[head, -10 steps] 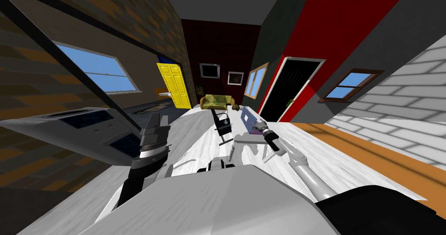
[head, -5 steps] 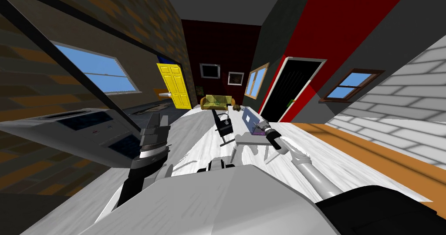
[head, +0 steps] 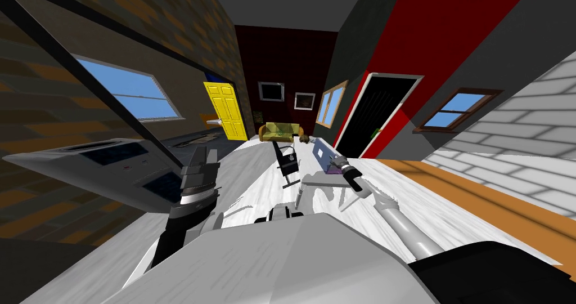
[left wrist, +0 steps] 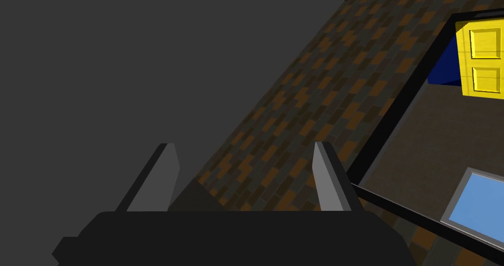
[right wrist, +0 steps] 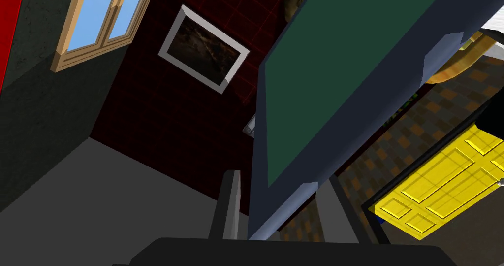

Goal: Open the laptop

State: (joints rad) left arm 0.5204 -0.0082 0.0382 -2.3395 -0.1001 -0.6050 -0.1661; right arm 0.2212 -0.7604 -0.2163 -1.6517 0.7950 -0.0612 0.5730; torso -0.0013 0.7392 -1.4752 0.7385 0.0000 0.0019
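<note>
Right wrist view: laptop lid [right wrist: 344, 81] cropped

The laptop [right wrist: 339, 71] showed a dark green face within a slate-blue frame, and the right gripper [right wrist: 283, 174] had light grey fingers on a black body. The back wall [right wrist: 162, 115] was deep red with a faint grid. The panelled door [right wrist: 443, 179] was bright yellow, the brick wall [right wrist: 433, 110] mottled brown and orange, and the floor [head: 427, 205] white, streaked grey.
</note>
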